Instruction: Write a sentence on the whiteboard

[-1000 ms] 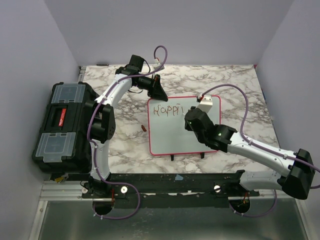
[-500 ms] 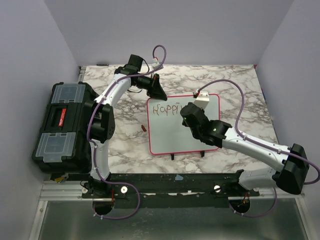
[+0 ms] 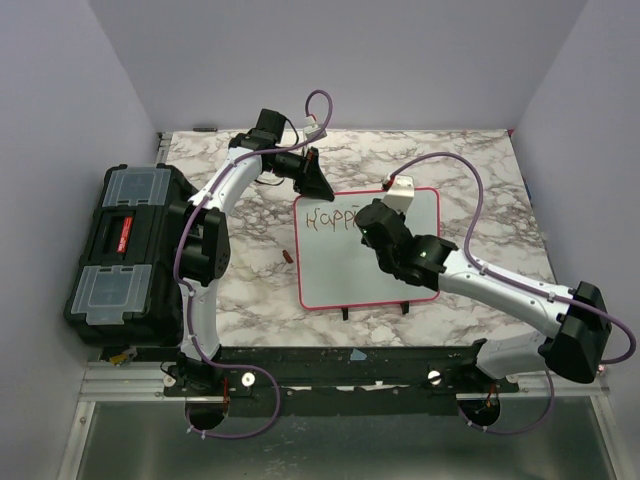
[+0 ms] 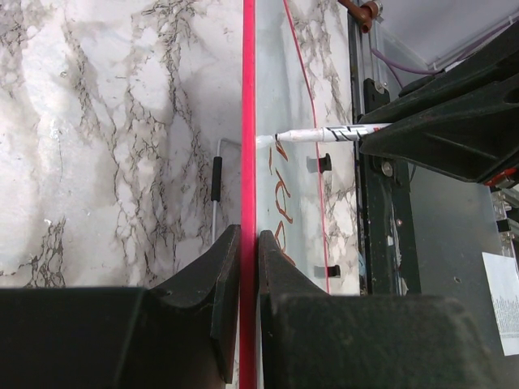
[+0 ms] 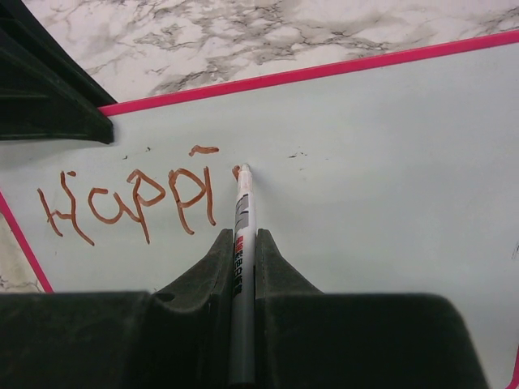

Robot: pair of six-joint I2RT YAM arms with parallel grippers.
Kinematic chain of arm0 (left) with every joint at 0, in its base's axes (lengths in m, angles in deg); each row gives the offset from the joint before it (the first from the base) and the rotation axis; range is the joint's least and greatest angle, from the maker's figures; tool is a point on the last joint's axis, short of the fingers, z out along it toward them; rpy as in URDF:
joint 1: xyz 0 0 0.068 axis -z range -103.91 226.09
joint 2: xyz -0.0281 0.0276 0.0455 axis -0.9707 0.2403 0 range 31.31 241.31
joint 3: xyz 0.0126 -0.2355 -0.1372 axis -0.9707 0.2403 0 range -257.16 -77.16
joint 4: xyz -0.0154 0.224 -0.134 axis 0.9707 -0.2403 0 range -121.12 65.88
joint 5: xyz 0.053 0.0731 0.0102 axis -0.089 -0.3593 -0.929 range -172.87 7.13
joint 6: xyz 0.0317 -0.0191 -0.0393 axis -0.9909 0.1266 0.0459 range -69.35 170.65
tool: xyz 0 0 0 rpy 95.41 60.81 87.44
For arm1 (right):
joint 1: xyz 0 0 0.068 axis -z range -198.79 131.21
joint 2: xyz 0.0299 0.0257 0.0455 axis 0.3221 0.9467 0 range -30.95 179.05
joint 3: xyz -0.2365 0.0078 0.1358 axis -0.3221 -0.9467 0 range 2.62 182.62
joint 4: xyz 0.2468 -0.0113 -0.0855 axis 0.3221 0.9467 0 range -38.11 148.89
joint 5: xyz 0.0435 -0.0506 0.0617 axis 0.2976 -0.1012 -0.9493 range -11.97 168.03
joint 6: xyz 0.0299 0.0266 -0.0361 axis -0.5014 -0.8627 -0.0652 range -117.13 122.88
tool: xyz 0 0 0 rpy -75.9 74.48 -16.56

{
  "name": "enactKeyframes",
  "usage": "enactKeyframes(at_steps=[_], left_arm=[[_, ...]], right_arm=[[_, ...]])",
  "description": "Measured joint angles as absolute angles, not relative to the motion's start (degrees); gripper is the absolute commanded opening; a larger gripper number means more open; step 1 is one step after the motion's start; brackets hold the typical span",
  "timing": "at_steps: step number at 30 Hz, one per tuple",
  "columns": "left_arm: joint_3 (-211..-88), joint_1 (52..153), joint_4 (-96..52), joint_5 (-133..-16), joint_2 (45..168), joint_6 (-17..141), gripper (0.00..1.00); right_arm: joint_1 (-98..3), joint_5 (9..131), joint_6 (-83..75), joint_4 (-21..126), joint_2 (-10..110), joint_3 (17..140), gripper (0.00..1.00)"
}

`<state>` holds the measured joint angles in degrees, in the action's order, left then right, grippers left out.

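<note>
Right gripper [image 5: 241, 237] pinches marker [image 5: 242, 203], tip on board [image 3: 345, 275] just after lettering "Happi" [image 5: 134, 198], left gripper [image 4: 242, 243] clamps board's frame corner on table [image 3: 250, 275]; risk: uneven tip pressure skips or smears strokes, or board slips in clamp, skewing the line.

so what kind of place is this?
Probably a robotics lab cell: plain lavender walls boxing in a marble-patterned tabletop, a black mounting rail along its near edge, and a black plastic toolbox.

The whiteboard [image 3: 350, 275] is finished glossy and smooth, the table [image 3: 250, 290] is surfaced in a smooth marble pattern, the toolbox [image 3: 140, 262] is moulded in matt black plastic, the marker [image 5: 241, 243] in smooth plastic
</note>
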<state>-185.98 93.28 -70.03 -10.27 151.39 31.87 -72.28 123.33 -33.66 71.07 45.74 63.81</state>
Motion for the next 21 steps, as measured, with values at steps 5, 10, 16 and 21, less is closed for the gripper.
enactKeyframes(at_steps=[5,10,16,21], left_arm=[[-185.98,93.28,-70.03,-10.27,151.39,31.87,0.00],[-185.98,93.28,-70.01,-10.27,151.39,31.87,0.00],[-185.98,93.28,-70.03,-10.23,151.39,31.89,0.00],[-185.98,93.28,-70.05,-10.23,151.39,31.89,0.00]], right_arm=[[-72.00,124.16,-33.51,71.02,45.78,63.96,0.01],[-71.91,124.84,-33.53,71.13,45.76,63.96,0.01],[-71.82,124.82,-33.55,71.35,45.15,63.52,0.01],[-71.54,123.53,-33.57,71.53,43.22,61.58,0.01]])
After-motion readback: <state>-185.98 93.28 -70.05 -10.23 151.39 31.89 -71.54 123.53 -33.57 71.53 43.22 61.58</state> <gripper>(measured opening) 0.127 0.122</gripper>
